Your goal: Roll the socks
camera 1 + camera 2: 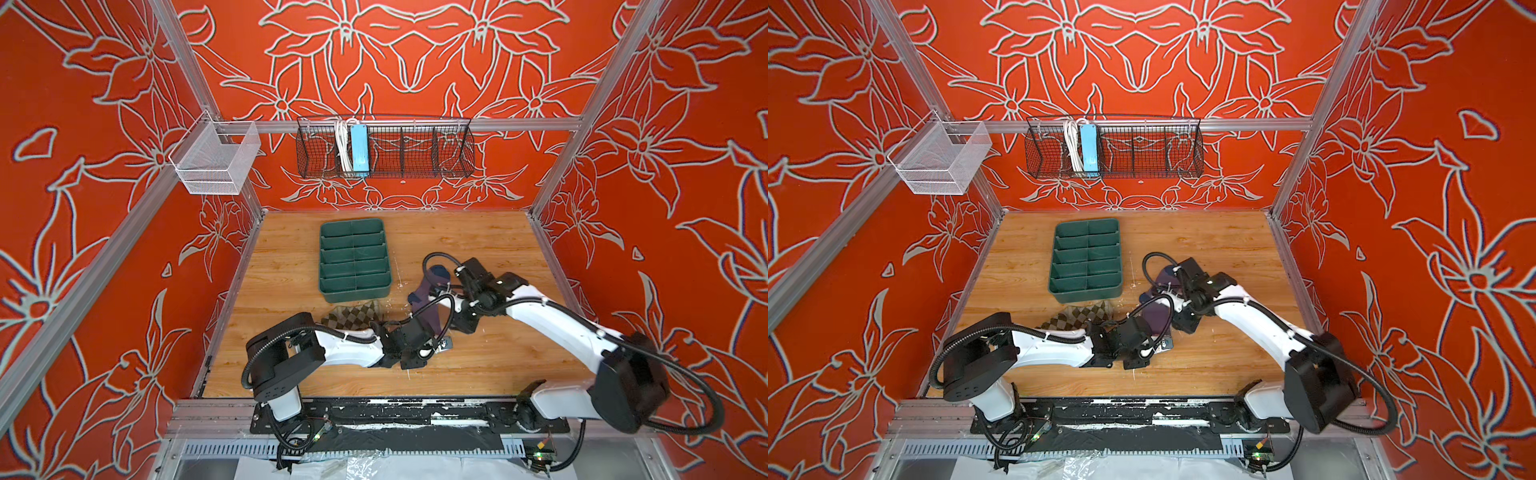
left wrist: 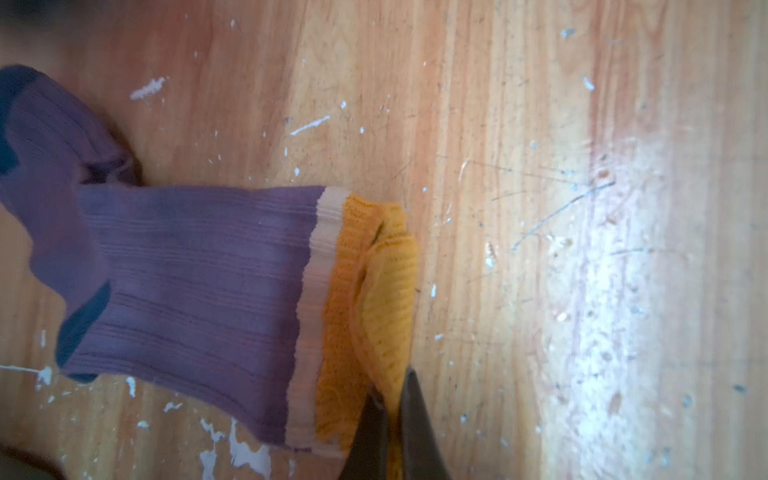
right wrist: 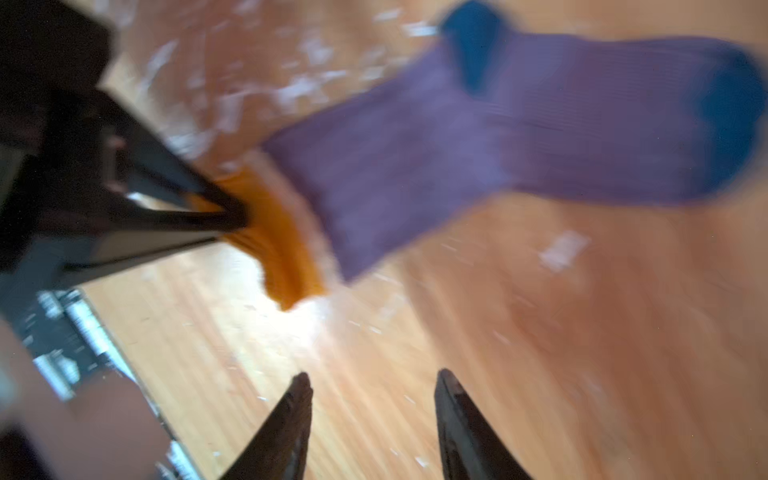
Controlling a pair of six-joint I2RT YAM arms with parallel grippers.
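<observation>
Two socks lay on the wooden bench [image 1: 478,249]. The purple sock [image 2: 187,291] stretched out right of centre, between the two arms. Its teal toe [image 3: 731,124] pointed toward the far wall and its mustard cuff [image 2: 374,291] toward the near edge, with a pale cream band between cuff and leg. In both top views only parts of it showed [image 1: 432,320] [image 1: 1160,318], the rest hidden under the wrists.

The left jaws were clamped tight on one corner of that cuff, the yellow knit bunched between the two dark fingers [image 2: 419,424]. The right wrist view, though blurred, showed the same pinch from the side. The right jaws stood apart with nothing between them, their fingertips [image 3: 301,395] over bare wood near the cuff but not touching it.

The beige argyle sock [image 1: 353,316] [image 1: 1077,316] lay rumpled to the left of the purple one, partly hidden by the left arm. It sat just beside the near wall of a green divided tray [image 1: 357,293] [image 1: 1086,293] — whether it touched the wall could not be told.

On the back wall hung a black wire basket [image 1: 453,166] holding a blue power strip [image 1: 359,149].
</observation>
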